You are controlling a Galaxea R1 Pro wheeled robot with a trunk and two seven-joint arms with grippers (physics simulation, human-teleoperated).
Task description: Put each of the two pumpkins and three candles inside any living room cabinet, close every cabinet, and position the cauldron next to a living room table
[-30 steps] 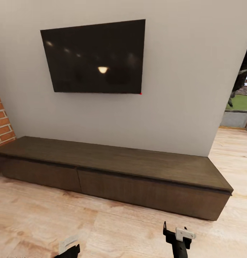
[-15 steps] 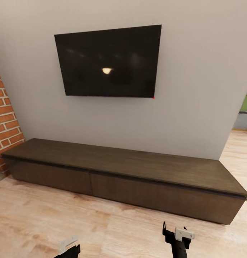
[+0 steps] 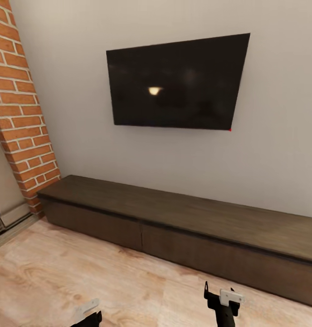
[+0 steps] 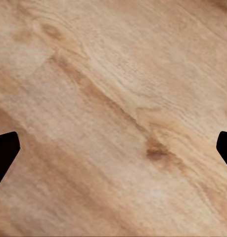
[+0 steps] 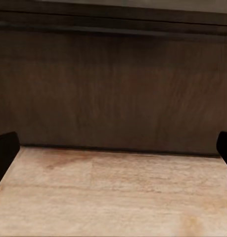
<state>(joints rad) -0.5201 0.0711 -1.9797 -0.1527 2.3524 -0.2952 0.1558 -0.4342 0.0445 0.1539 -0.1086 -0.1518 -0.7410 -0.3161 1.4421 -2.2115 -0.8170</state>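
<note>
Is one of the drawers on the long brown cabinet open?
No, both flat drawer fronts on the cabinet sit flush and shut under its top in the head view.

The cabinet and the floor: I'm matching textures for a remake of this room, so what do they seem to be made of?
The cabinet looks like dark-brown wood with a matte finish: fine straight grain runs along its top and drawer fronts. The floor looks like pale wood planks, perhaps laminate: the left wrist view shows knots, wavy grain and plank seams. Both are rendered, so this is appearance only.
</note>
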